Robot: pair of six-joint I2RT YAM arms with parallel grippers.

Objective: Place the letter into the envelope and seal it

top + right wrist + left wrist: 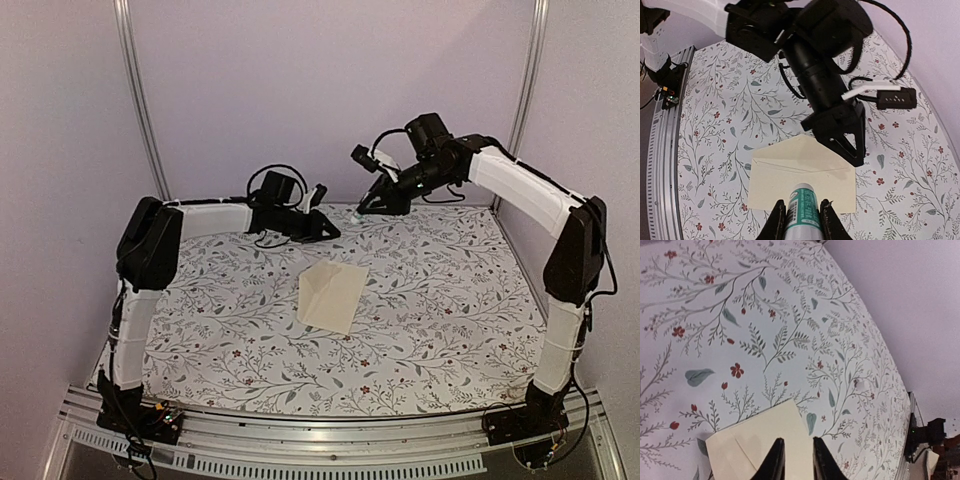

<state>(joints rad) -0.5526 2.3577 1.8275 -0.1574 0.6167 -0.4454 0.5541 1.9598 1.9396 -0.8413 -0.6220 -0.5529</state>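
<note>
Flowery cloth covers the desk, with plain pale walls all around. The envelope [332, 295] lies flat in the middle of the cloth with its flap open. You cannot see the letter anywhere, so it is likely tucked inside already, and passing the glue stick to your left claw looks like the step in hand. Your right claw [801, 206] is squeezed onto a green and white tube [802, 212], most likely a glue stick, with its tip pointing forward. Seen from this claw, the envelope sits just ahead and below. Its long side runs from one side of the claw to the other, and the pointed flap faces away, toward the other arm. Your left claw [842, 145] is moving quickly above that far side, right by the flap's tip, with its fingers a little apart and nothing between them. It does not touch the paper. So the tube has to meet the left claw in the air, which then takes it.
</note>
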